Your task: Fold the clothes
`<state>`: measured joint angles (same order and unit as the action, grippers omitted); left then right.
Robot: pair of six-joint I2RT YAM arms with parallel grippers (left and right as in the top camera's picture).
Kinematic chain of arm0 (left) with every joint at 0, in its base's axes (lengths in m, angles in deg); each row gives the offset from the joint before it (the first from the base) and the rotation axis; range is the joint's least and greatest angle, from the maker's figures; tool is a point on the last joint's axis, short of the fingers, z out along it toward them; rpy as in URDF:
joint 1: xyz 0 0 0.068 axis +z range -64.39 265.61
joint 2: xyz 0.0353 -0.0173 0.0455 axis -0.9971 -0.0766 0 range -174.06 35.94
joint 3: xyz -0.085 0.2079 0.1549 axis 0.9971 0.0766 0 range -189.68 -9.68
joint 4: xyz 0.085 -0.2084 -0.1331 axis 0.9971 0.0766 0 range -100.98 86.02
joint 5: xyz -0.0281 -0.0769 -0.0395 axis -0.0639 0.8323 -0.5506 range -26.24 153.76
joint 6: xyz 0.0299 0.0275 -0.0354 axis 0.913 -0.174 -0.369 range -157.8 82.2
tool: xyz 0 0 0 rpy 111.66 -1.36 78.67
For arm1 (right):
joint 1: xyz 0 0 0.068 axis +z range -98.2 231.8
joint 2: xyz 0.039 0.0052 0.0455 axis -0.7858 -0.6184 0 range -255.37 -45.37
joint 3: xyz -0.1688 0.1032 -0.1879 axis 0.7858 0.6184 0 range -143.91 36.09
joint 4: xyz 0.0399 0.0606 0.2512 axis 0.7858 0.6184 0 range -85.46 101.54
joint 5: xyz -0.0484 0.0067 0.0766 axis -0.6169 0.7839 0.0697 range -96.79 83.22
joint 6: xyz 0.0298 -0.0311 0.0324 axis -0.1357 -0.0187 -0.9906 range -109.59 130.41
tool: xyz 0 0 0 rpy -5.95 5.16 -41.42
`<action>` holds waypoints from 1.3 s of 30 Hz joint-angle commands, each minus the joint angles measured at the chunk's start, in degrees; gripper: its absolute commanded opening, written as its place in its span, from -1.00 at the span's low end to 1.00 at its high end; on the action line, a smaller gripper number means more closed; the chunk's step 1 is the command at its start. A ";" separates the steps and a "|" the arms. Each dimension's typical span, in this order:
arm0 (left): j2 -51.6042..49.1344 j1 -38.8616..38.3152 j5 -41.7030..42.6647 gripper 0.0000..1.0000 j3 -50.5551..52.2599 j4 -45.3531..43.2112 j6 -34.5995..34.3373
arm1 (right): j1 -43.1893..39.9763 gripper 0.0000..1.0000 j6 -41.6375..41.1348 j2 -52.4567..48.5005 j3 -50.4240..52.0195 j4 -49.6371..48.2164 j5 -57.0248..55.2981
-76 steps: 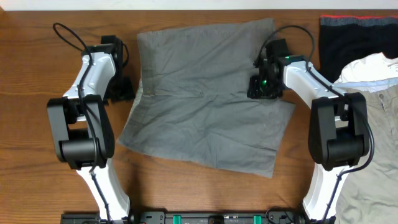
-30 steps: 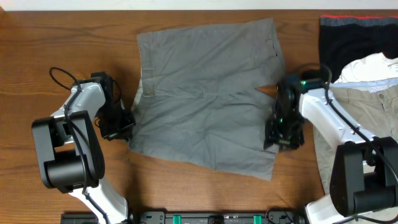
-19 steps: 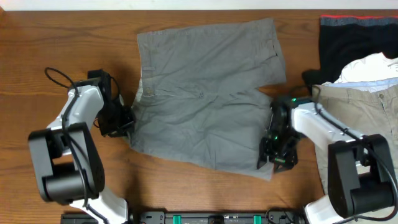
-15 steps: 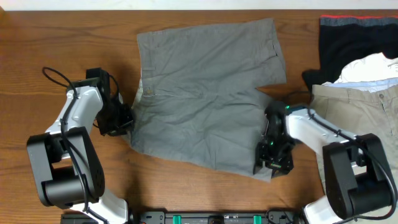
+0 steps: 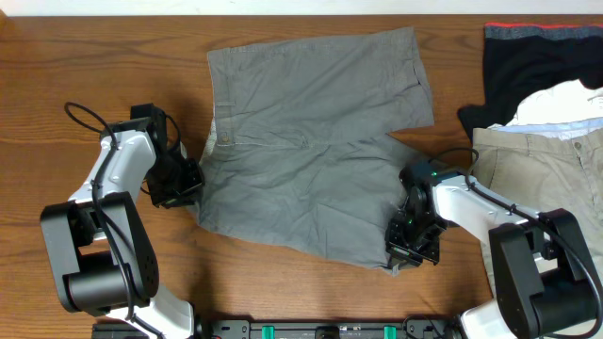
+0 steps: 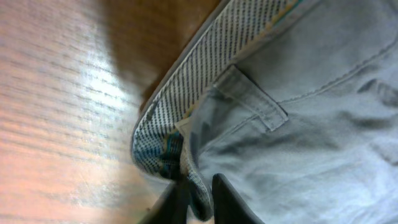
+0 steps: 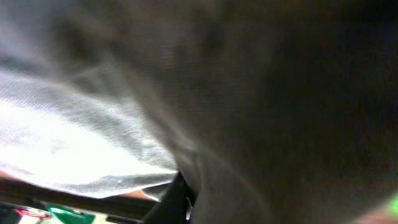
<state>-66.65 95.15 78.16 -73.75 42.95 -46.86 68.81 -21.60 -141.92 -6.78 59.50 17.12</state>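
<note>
The shorts [image 5: 311,141] are spread flat near the middle of the table [image 5: 57,94], with the waistband turned to the left side and the two legs to the right. The cloth is creased, and a notch is seen between the legs on the right edge.

The left gripper [image 5: 186,185] is set at the lower corner of the waistband, at the left edge of the shorts. In the left wrist view its fingers [image 6: 227,196] are drawn close together, and the waistband edge is pinched between them. There the edge is turned up, so that the patterned lining [image 6: 205,68] is shown, and a belt loop [image 6: 252,96] is seen just beside it.

The right gripper [image 5: 407,252] is placed at the lower right corner of the shorts, on the hem of the nearer leg. In the right wrist view the frame is filled by blurred grey cloth; one dark finger [image 7: 174,202] is seen at the bottom edge. The jaws are closed, and the hem appears to be caught in them.

At the right of the table a black garment [image 5: 528,56] and beige trousers [image 5: 556,179] are piled, apart from the shorts.
</note>
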 commanded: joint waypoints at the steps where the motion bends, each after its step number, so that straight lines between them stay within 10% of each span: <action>1: 0.50 -0.28 0.37 -0.88 -0.33 1.68 0.31 | 0.63 -0.97 1.44 2.32 0.87 0.02 0.39; 19: 20.33 -0.28 -3.93 -0.88 -2.58 10.19 -2.14 | -3.26 -0.98 -2.93 33.18 -3.93 7.52 -2.56; 39: 36.70 -0.28 -8.02 -0.88 -2.56 21.29 -7.17 | -6.14 -0.97 1.18 36.15 -19.06 13.57 -11.69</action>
<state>-30.52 94.87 71.03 -75.08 63.83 -53.72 63.37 -21.38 -105.05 -24.92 73.58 6.32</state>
